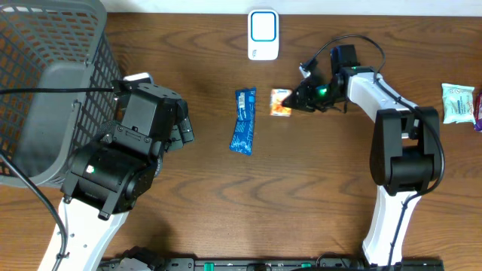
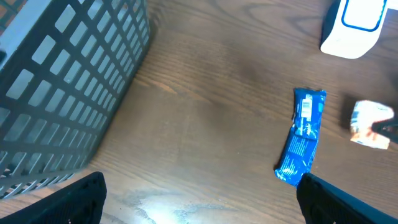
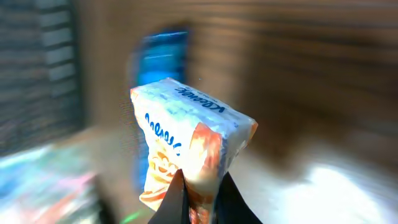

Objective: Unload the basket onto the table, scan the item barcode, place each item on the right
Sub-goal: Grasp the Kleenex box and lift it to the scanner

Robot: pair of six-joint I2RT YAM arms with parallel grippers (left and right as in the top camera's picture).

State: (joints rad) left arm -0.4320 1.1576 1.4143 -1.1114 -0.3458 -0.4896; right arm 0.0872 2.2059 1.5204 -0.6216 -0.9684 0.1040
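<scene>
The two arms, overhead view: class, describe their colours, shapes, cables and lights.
Both have white tubular links joined by bulky black joint housings. The left arm shows a green light and a thin black cable trailing off. The right arm has a green light near its wrist and a black cable looped above. The left tool and right tool are black.
</scene>
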